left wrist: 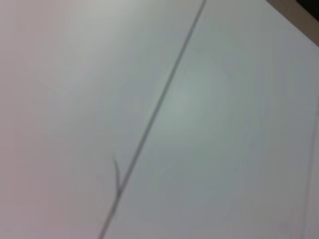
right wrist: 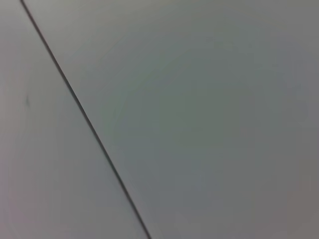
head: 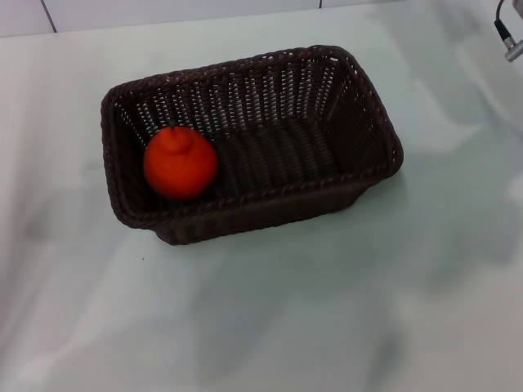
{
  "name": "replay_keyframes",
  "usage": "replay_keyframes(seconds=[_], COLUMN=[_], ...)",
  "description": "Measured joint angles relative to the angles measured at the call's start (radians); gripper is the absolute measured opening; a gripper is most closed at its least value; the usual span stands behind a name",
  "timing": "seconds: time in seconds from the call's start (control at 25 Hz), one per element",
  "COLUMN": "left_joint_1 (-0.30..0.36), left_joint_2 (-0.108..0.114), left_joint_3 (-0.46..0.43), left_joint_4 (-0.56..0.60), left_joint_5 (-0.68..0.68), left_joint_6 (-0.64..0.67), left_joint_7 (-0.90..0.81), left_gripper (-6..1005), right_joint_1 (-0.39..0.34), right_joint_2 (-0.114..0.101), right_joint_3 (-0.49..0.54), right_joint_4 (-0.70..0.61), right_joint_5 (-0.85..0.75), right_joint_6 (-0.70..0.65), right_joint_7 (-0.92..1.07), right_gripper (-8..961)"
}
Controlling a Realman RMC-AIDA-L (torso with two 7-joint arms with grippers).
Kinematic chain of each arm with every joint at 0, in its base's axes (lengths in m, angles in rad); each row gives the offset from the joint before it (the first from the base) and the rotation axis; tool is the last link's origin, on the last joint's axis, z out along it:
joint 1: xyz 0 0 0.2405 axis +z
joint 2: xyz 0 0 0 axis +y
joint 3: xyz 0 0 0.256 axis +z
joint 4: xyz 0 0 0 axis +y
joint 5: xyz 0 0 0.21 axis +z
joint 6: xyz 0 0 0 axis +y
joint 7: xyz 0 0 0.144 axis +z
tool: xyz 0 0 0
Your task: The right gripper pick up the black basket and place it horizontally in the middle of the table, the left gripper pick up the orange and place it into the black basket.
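Across the whole head view you have the white worktop (head: pixel 343 327), glossy, with soft grey shadows lying over its near part and along its right side. In the middle of it, a little toward the far edge, sits the black basket (head: pixel 359 175), upright on its base with its long side running left to right and turned slightly, so the right end lies farther from you than the left. Its braided rim is whole all the way round and its slatted sides slope inward to a woven floor. Inside it, at the left end, you can see the orange (head: pixel 181 163) resting on the basket floor, close against the left wall and the near wall, its knobbly top pointing up. At the far right corner of the head view only a silver fitting (head: pixel 510 45) and a bit of cable show, well apart from the basket. Neither the left claw nor the right claw is in sight, so you cannot tell how either stands. Both wrist views give you mostly a pale flat surface crossed by a thin dark seam line (left wrist: pixel 149 124).
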Motion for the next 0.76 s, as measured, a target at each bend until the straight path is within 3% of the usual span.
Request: replay_keyframes(seconds=[0.6,0.76], left_joint_1=[-0.005,-0.006], left_joint_2=[0.0,0.0], left_joint_3=[-0.051,-0.059], left_joint_4=[0.01,0.01], left_joint_5=[-0.034,-0.035], left_joint_6=[-0.021,-0.049], left_joint_7=[0.021,0.021], left_gripper=[915,915], right_joint_1=[0.038,0.053], right_joint_2=[-0.001,0.001], right_joint_3=[0.004,0.06], right_joint_4=[0.029,0.063], right_joint_5=[0.067,0.068], right_joint_6=[-0.004,0.004], right_joint_7=[-0.306,-0.393], right_gripper=[718,718])
